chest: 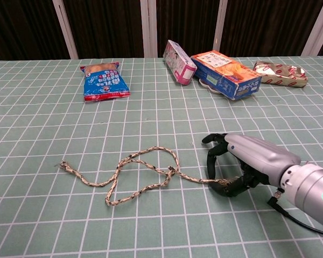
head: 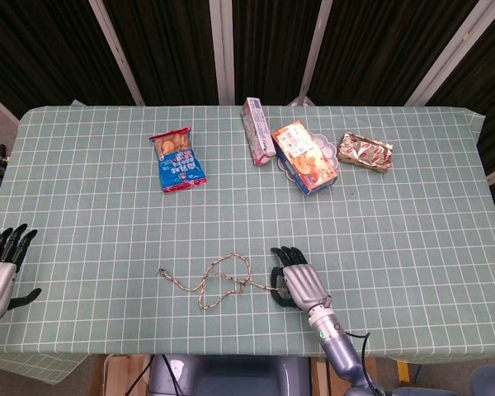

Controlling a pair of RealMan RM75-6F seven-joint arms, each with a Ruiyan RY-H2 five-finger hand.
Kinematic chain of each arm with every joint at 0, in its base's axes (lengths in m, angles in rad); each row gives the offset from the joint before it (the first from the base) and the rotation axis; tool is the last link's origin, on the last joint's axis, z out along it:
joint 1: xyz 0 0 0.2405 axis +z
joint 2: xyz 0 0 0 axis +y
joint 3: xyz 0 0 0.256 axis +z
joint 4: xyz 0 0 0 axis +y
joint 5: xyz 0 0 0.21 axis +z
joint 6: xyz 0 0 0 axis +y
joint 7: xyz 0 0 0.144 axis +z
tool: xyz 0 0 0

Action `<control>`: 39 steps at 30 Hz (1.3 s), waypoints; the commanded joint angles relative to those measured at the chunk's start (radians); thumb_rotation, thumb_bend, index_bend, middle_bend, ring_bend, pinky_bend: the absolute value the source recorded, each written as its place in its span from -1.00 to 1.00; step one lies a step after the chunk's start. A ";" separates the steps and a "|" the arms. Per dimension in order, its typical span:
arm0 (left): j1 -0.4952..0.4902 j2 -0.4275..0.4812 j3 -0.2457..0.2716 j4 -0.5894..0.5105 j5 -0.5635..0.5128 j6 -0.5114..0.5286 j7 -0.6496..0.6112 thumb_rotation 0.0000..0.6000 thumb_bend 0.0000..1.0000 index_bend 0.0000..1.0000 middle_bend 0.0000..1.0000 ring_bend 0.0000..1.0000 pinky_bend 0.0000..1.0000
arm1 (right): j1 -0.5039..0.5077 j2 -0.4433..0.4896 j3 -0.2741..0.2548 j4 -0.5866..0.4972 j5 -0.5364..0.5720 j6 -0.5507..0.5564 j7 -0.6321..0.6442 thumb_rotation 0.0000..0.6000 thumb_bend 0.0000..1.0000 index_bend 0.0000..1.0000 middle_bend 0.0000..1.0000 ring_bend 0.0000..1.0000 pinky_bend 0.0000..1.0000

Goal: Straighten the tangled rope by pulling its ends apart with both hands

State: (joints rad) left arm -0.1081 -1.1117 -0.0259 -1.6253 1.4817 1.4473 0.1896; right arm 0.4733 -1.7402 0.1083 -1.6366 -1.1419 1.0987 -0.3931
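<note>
While the right hand [chest: 237, 164] crouches over the rope's right end, palm down and wrist angled up out of the near right, its dark fingers [chest: 211, 161] curl toward the thumb and the frayed tip sits right at that pinch. From the chest view the strand runs straight into the gap between thumb and fingers, so it looks gripped, though the contact itself is partly hidden. The head view shows the same hand [head: 299, 283] low on the table, fingers pointing far and left.

The rope [chest: 142, 172] lies on the near part of the green checked tablecloth [head: 412, 239], roughly central. Its long axis runs left to right: one frayed end points left, the other reaches right into the right hand. In between it is tangled, with a loop arching toward the far side and a second strand doubling back toward the near edge, the two crossing at a knot just left of the hand.

The left hand [head: 0, 268] hovers well apart at the near left corner, fingers spread and pointing far, thumb out to the right, holding nothing.

Along the far side sit a blue snack bag [head: 177, 158], a pink carton [head: 256, 130], an orange box [head: 306, 157] and a shiny wrapped packet [head: 365, 151].
</note>
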 commanded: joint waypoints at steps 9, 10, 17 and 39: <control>-0.014 0.002 -0.002 -0.028 0.003 -0.016 0.020 1.00 -0.88 -0.98 -1.00 -1.00 -1.00 | -0.003 0.023 -0.004 -0.028 -0.004 0.007 0.006 1.00 -0.12 0.25 -0.73 -1.00 -1.00; -0.017 0.003 -0.003 -0.037 0.004 -0.020 0.025 1.00 -0.82 -0.92 -1.00 -1.00 -1.00 | -0.003 0.026 -0.004 -0.031 -0.004 0.008 0.006 1.00 -0.12 0.25 -0.73 -1.00 -1.00; -0.137 0.009 -0.069 -0.191 -0.032 -0.148 0.129 1.00 -0.53 -0.47 -0.95 -1.00 -1.00 | -0.008 0.044 -0.015 -0.067 -0.003 0.014 -0.001 1.00 -0.12 0.25 -0.73 -1.00 -1.00; -0.370 -0.341 -0.079 -0.221 -0.282 -0.369 0.472 1.00 -0.29 -0.02 -0.71 -1.00 -1.00 | -0.015 0.078 -0.007 -0.102 0.040 0.036 -0.015 1.00 -0.11 0.26 -0.73 -1.00 -1.00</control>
State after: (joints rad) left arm -0.4703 -1.4388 -0.1106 -1.8513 1.2082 1.0759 0.6490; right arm 0.4583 -1.6623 0.1012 -1.7381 -1.1021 1.1342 -0.4082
